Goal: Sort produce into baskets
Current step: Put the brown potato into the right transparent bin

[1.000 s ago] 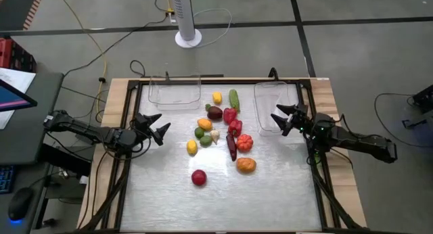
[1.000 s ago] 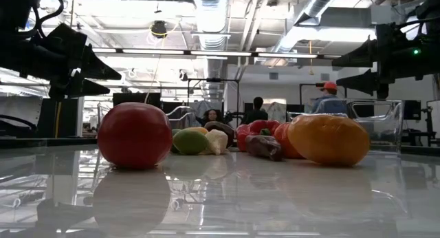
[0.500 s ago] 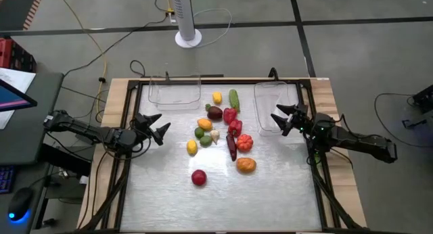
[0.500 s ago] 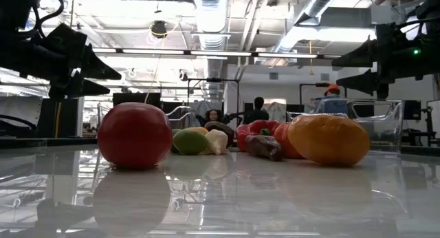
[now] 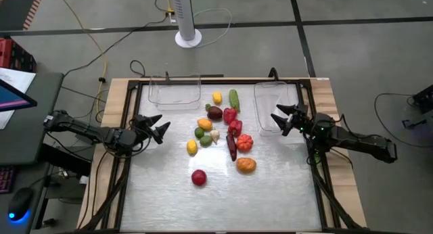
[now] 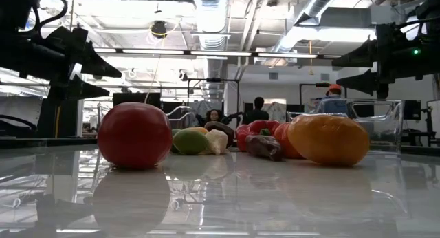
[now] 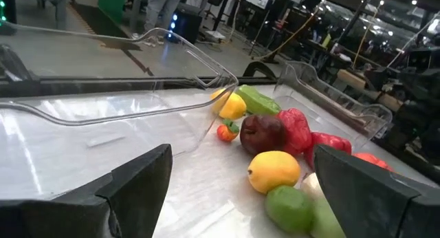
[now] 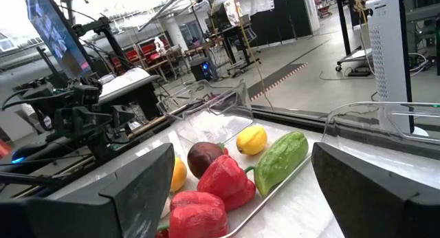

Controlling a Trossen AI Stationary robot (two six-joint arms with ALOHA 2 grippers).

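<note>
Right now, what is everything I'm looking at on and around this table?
Clear plastic baskets: two, see-through, far edge of the table, left one and right one, both without produce.
Toy produce pile: about a dozen, red, yellow, orange, green, dark purple, table middle.
Round red fruit: one, alone, nearest the front.
Orange fruit: one, right of it.
White fan pedestal: one, on the floor beyond the table.
Left gripper: open, left of the pile.
Right gripper: open, over the right basket.

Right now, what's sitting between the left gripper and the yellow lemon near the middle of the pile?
Nothing: in the high view, bare table runs from the left gripper, fingers open, to the yellow lemon.
</note>
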